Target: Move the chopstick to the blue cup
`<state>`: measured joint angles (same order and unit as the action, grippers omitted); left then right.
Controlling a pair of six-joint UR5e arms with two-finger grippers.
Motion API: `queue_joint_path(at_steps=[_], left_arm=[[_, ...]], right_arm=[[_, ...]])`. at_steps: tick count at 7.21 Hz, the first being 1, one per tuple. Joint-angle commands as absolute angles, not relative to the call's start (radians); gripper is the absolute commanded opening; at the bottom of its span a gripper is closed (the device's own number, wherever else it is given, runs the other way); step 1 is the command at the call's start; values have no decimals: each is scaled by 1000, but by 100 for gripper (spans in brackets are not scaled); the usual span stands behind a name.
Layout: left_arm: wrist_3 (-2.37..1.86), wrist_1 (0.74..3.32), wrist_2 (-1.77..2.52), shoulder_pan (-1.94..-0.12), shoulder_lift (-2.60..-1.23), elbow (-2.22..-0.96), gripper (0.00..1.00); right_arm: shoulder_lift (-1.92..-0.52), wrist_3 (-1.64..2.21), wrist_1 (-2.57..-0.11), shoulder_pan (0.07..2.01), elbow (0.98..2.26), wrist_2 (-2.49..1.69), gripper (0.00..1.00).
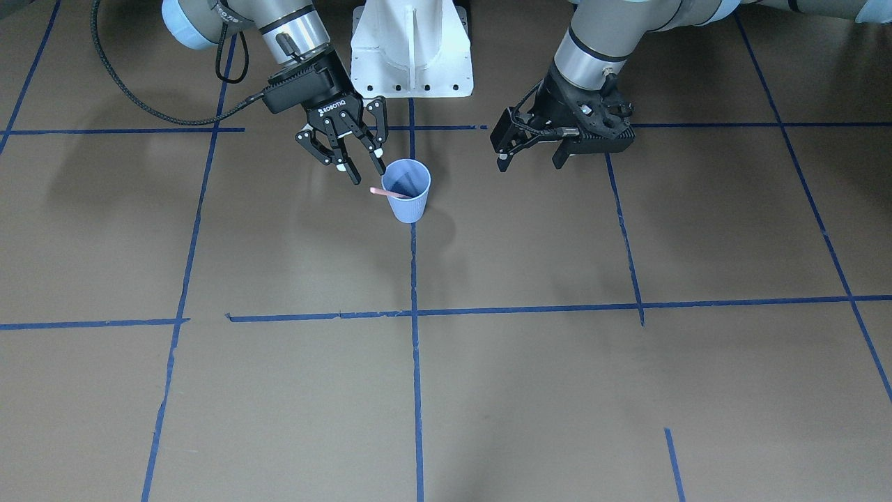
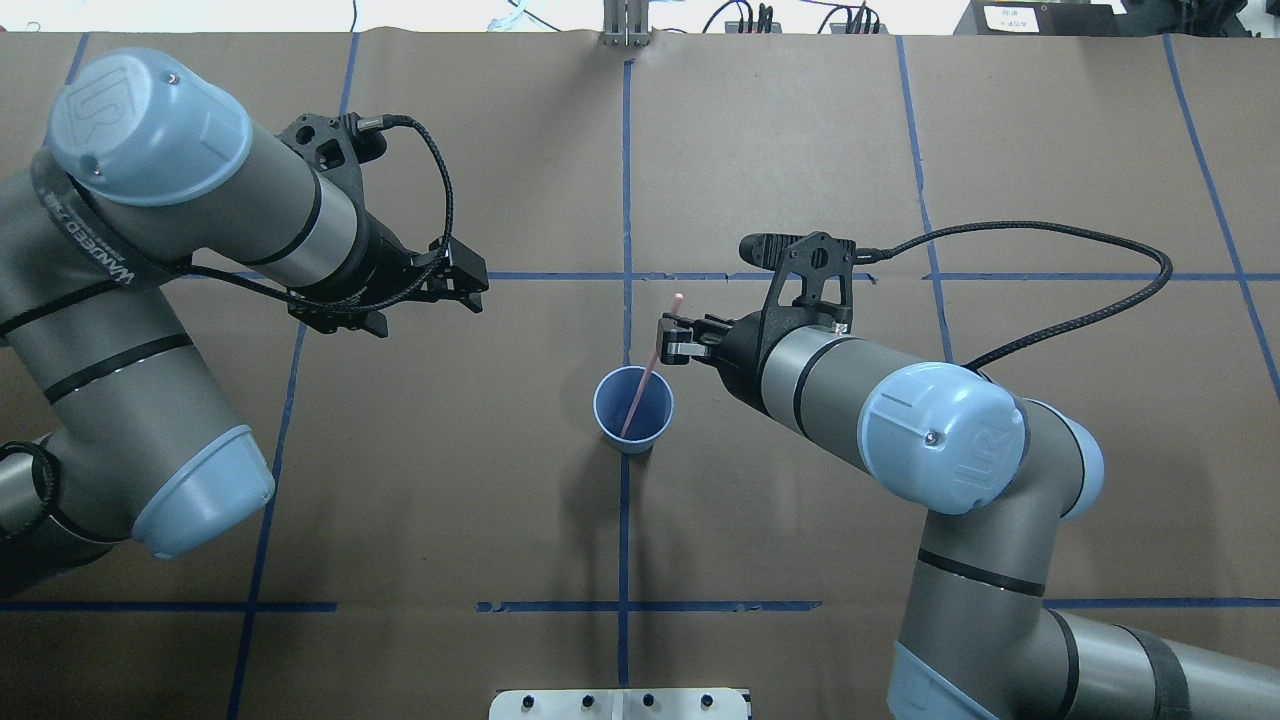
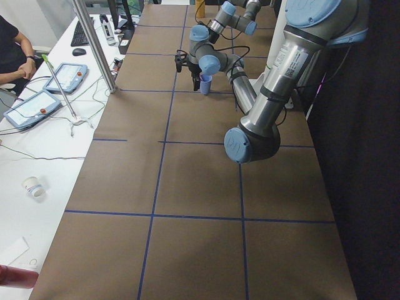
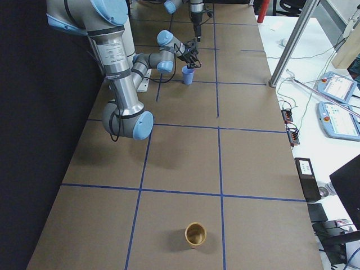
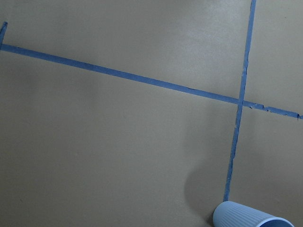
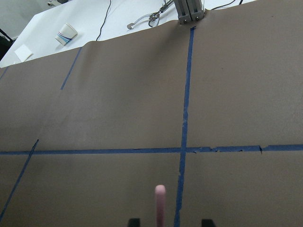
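Right arm: reaches out from the robot-side edge of the bench (image 1: 557, 383), wrist pitched down. The right gripper (image 1: 368, 174) hangs just beside the blue cup (image 1: 408, 203). Its fingers (image 1: 354, 173) are partly open and grip nothing; the chopstick's pink upper end lies between them, untouched.

The chopstick (image 6: 160, 205) leans inside the cup, which stands upright on the centre tape line, mid-bench.

Left arm: bent, with the left gripper (image 2: 470, 283) raised well apart from the cup. Its fingers are spread wide.
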<state>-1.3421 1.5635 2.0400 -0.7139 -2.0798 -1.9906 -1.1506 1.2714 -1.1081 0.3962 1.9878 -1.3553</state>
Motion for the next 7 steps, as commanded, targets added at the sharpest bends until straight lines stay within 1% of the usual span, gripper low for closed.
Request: queue_joint_path(at_steps=[1, 2, 3, 4, 5, 6, 7], left_arm=[[-1239, 1563, 2049, -732, -2024, -2020, 99], [-1151, 1562, 2051, -758, -1952, -2058, 99], [-1040, 1556, 2052, -791, -1875, -2089, 99], [-916, 1554, 2093, -851, -1799, -2104, 99], [-775, 1552, 2171, -938, -1731, -2105, 99], [-585, 1549, 2218, -1037, -1657, -2103, 99], [-417, 1548, 2227, -1124, -1587, -2099, 99]], right_arm=[[-1222, 1217, -1126, 405, 2089, -1396, 100], [-1336, 1180, -1121, 455, 2145, -1490, 100], [-1409, 1104, -1115, 562, 2145, -1634, 100], [-1489, 991, -1115, 697, 2141, -1802, 100], [-1556, 835, -1124, 882, 2119, -2020, 100], [-1584, 640, -1126, 1087, 2011, -2254, 100], [-1621, 433, -1129, 1261, 1891, -2387, 100]])
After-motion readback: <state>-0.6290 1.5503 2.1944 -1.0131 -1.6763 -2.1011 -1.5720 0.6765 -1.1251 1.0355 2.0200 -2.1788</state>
